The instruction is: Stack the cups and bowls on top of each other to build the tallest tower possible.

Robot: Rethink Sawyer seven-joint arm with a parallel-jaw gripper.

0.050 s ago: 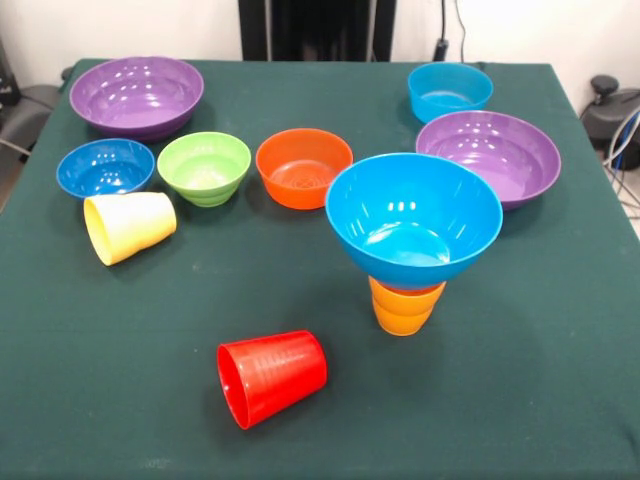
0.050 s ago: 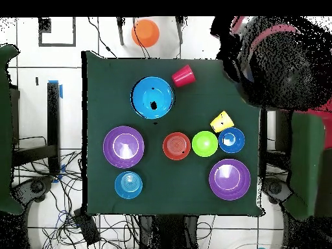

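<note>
The tower [image 1: 408, 250] stood only two pieces high: a large blue bowl [image 1: 414, 218] sat upright on an orange cup [image 1: 405, 306], right of centre and toward the near side of the table [image 1: 520, 400]. Everything else was still loose, so by my reading most of the stacking was left. A red cup [image 1: 271, 377] lay on its side nearest the front edge, left of the tower, and a yellow cup [image 1: 130, 226] lay tipped over further left. Behind it ran a row of upright bowls: dark blue [image 1: 105, 167], green [image 1: 204, 167] and orange [image 1: 303, 167]. One purple bowl [image 1: 137, 96] sat at the far left, another purple bowl [image 1: 489, 156] just behind the tower on the right, and a cyan bowl [image 1: 449, 91] at the far right corner. The near half of the table offered open room, though the red cup lay close to the edge. Whether the gripper showed in either view could not be told, nor could the state of its fingers.
</note>
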